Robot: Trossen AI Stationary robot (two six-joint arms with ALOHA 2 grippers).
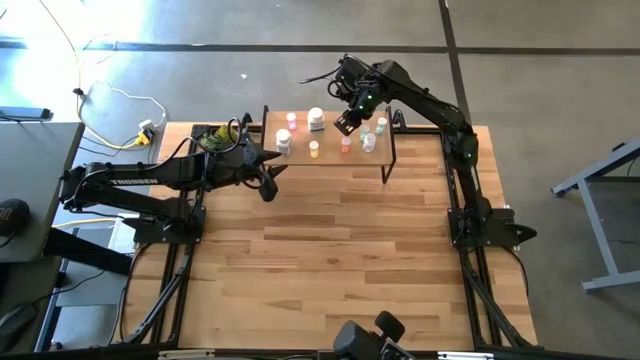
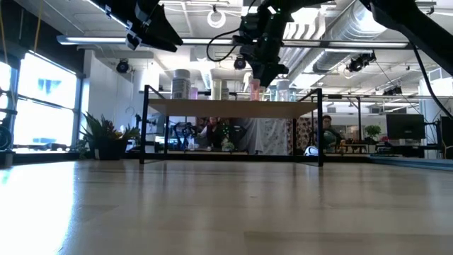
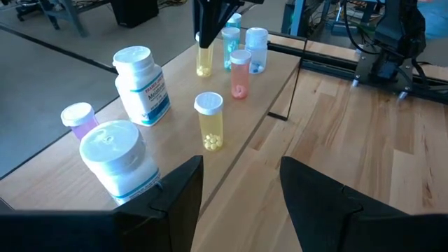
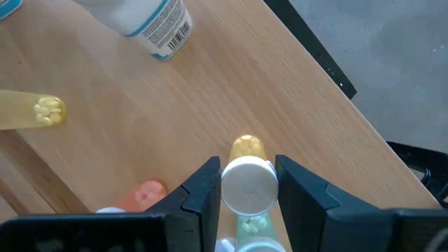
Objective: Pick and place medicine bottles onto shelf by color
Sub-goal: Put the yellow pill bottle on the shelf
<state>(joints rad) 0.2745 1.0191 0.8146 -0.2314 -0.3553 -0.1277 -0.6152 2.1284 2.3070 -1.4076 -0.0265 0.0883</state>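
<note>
The shelf (image 1: 330, 165) stands at the table's far side with several medicine bottles on its board: two large white ones (image 3: 143, 84) (image 3: 119, 157), a yellow one (image 3: 210, 122), an orange-pink one (image 3: 239, 73), a purple one (image 3: 78, 119) and pale blue ones (image 3: 255, 49). My right gripper (image 1: 345, 122) hangs over the board, shut on a small yellow bottle (image 3: 204, 61). My left gripper (image 1: 268, 187) waits open just off the shelf's near left corner, with nothing between its fingers (image 3: 189, 182). My right gripper pinches the yellow bottle by its white cap (image 4: 231, 185), one finger on each side of it. The fingers come from above, pointing steeply down. The bottle stands upright below them, its yellow base (image 4: 246, 148) close to the board (image 4: 175, 112); whether it touches, I cannot tell.
A green-yellow plant (image 1: 215, 138) sits beside the shelf's left end. A greenish bottle (image 4: 248, 227) and an orange one (image 4: 143, 196) stand right beside the held bottle. The wooden tabletop (image 1: 330, 260) stretches bare in front of the shelf.
</note>
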